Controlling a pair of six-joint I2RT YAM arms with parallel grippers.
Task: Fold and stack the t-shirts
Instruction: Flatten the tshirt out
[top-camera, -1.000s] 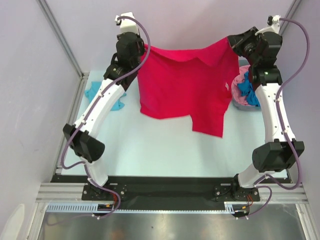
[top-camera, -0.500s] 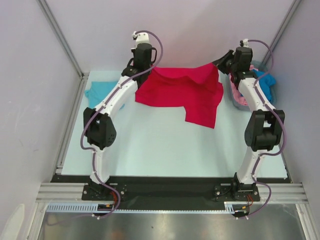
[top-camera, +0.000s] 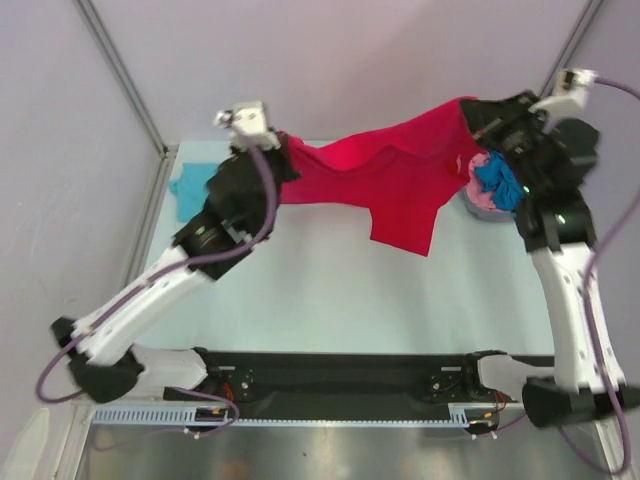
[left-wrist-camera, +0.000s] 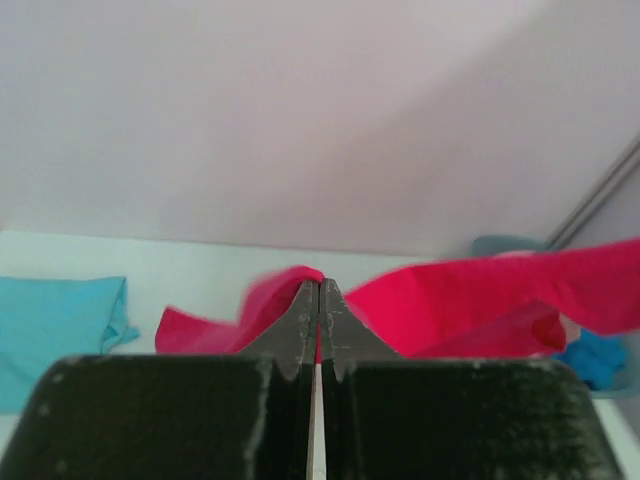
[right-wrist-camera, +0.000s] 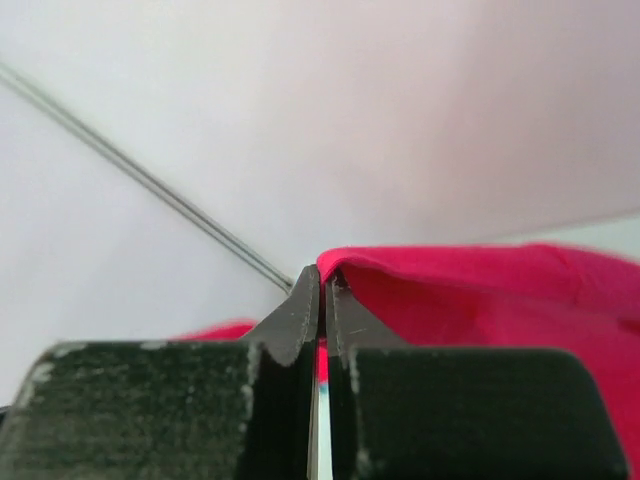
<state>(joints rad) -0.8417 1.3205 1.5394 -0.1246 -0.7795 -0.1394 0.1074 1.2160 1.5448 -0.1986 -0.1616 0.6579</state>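
Red t-shirt (top-camera: 390, 175) got hoisted up and stretched wider; left hand (left-wrist-camera: 318, 290) and right hand (right-wrist-camera: 322, 280) both clamped on its edge.

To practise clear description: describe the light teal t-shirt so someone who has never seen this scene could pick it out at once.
Start at the pale table and go to its far left corner. There the light teal t-shirt lies on the surface, unlike the red t-shirt strung up between the two arms.

A grey bin (top-camera: 476, 211) sits at the pale table's (top-camera: 320, 290) far right side.
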